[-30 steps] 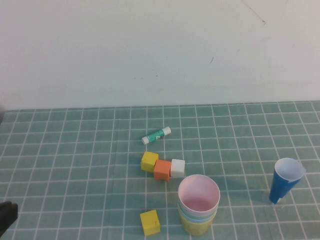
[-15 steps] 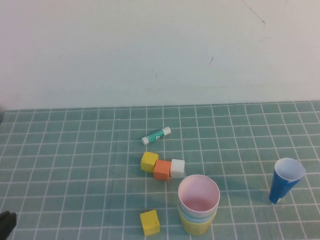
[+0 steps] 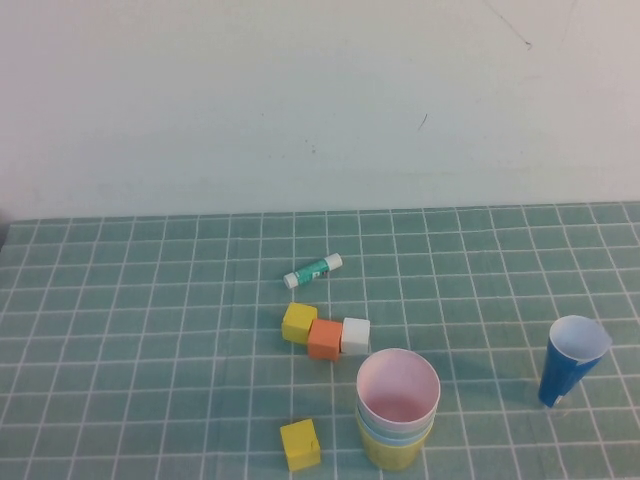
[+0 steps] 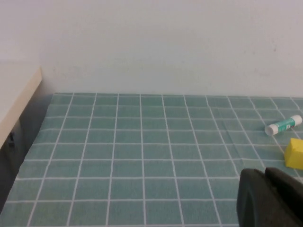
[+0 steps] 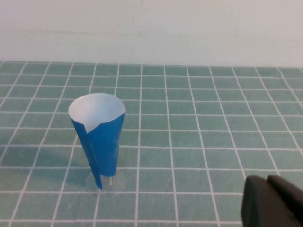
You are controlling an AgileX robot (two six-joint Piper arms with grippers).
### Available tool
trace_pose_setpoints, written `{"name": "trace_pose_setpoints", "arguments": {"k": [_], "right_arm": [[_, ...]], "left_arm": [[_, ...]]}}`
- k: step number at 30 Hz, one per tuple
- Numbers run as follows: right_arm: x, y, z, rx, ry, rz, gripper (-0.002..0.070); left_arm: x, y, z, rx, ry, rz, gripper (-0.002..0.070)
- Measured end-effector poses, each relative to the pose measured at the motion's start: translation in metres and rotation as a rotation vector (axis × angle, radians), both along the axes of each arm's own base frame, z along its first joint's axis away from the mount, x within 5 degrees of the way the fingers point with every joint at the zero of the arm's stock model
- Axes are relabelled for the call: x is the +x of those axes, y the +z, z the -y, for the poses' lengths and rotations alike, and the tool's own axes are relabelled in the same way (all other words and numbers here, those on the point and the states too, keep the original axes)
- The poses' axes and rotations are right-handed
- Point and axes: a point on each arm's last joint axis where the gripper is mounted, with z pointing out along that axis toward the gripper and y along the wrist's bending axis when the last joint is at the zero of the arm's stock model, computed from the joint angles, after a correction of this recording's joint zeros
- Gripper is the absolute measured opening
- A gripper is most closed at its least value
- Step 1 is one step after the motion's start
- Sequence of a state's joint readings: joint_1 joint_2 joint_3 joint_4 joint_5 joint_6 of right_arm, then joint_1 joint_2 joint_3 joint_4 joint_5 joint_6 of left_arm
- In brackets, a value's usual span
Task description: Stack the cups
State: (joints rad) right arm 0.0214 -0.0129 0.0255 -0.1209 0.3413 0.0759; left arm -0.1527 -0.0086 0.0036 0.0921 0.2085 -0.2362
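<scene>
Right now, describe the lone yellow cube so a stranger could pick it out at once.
Find the nested stack of wide plastic cups, pink on top, at the near edge of the green grid mat. The small yellow cube sits alone just left of it. Another yellow cube lies farther back, touching an orange cube.

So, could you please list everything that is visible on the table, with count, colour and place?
Wide tapered plastic cups: nested in one stack, pink on top, light blue rim beneath, yellow lowest visible; near edge, centre-right.
Narrow dark blue cup with white inside: one, upright, right side.
Small cubes in a row: three, yellow cube, orange cube, white cube; centre, touching, just behind the stack.
Lone yellow cube: one, left of the stack.
Glue stick: one, white and green, lying behind the row.
Green grid mat: one, covers the table.
Left end effector: black, well above table height, at the left.
Right end effector: black, near the dark blue cup.
</scene>
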Motion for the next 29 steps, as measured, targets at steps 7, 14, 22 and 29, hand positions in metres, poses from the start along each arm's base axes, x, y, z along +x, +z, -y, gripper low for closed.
{"name": "trace_pose_setpoints", "arguments": {"k": [7, 14, 22, 29], "right_arm": [[0.0000, 0.0000, 0.0000, 0.000, 0.000, 0.000, -0.0001], [0.0000, 0.0000, 0.0000, 0.000, 0.000, 0.000, -0.0001], [0.0000, 0.0000, 0.0000, 0.000, 0.000, 0.000, -0.0001], [0.0000, 0.0000, 0.0000, 0.000, 0.000, 0.000, -0.0001]], "left_arm": [[-0.0002, -0.0078, 0.0010, -0.023, -0.005, -0.040, -0.0002], [-0.0017, -0.0131, 0.0017, 0.031, -0.024, -0.099, -0.0002], [-0.0020, -0.0138, 0.0021, 0.057, -0.034, -0.103, -0.0002], [-0.0020, -0.0140, 0.0020, 0.058, -0.034, -0.105, -0.0002]]}}
